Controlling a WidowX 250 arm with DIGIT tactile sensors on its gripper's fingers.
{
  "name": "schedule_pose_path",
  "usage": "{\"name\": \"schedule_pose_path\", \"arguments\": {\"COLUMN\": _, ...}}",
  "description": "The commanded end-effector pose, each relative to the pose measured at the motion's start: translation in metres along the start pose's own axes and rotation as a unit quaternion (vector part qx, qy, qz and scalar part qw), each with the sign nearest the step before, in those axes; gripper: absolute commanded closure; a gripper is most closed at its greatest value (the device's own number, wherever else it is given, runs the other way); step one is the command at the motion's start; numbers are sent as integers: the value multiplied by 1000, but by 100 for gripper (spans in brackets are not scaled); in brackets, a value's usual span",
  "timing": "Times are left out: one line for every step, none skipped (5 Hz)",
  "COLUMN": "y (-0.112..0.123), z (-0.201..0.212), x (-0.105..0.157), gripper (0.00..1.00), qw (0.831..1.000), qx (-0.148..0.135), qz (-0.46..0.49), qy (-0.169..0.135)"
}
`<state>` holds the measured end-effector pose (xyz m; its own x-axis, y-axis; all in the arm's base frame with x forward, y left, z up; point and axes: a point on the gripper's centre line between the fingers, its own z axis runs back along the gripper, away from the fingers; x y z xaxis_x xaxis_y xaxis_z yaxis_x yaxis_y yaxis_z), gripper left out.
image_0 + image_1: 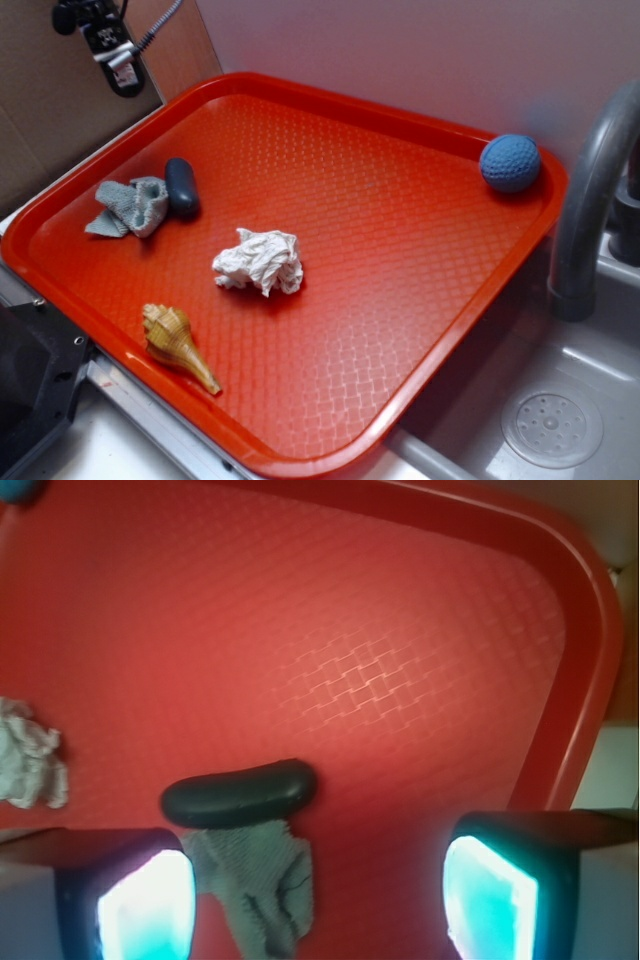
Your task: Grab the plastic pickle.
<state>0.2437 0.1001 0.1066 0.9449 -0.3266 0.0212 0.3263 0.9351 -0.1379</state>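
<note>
1. Red textured plastic fills both views: a tray that sits beside a sink, with a grey faucet at its far right.
2. Only the exterior view shows the whole spread: a tan seashell near the front rim, a crumpled white cloth mid-tray, a blue knitted ball in the far corner, and the plastic pickle at the left, touching a light blue cloth.
3. The wrist view shows the gripper. Its two fingers stand spread wide at the lower edge, with pads that glow pale cyan.
4. In that wrist view the plastic pickle lies crosswise just above the left finger, nearer to it than to the right one, with the light blue cloth bunched under its lower side, between the fingers.
5. The fingers hold nothing and touch nothing that can be seen. The pickle lies free on the tray.
6. The camera looks down on the tray, so the hand points downward above the pickle's end of it. The hand is well clear of the surface.
7. In the exterior view the dark gripper with a coiled cable shows at the top left.
</note>
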Motion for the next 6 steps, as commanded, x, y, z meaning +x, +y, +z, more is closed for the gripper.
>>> {"name": "schedule_pose_path", "arguments": {"y": -1, "z": -22, "x": 14, "gripper": 0, "qw": 969, "qx": 157, "qz": -187, "qy": 28}}
{"name": "schedule_pose_path", "arguments": {"y": -8, "z": -50, "x": 18, "gripper": 0, "qw": 925, "qx": 208, "qz": -309, "qy": 79}}
{"name": "schedule_pose_path", "arguments": {"y": -25, "z": -69, "x": 19, "gripper": 0, "qw": 896, "qx": 197, "qz": -390, "qy": 80}}
{"name": "schedule_pose_path", "arguments": {"y": -36, "z": -70, "x": 19, "gripper": 0, "qw": 900, "qx": 185, "qz": -387, "qy": 74}}
{"name": "schedule_pose_path", "arguments": {"y": -33, "z": -71, "x": 18, "gripper": 0, "qw": 906, "qx": 172, "qz": -380, "qy": 71}}
{"name": "schedule_pose_path", "arguments": {"y": -30, "z": -76, "x": 19, "gripper": 0, "qw": 909, "qx": 157, "qz": -377, "qy": 80}}
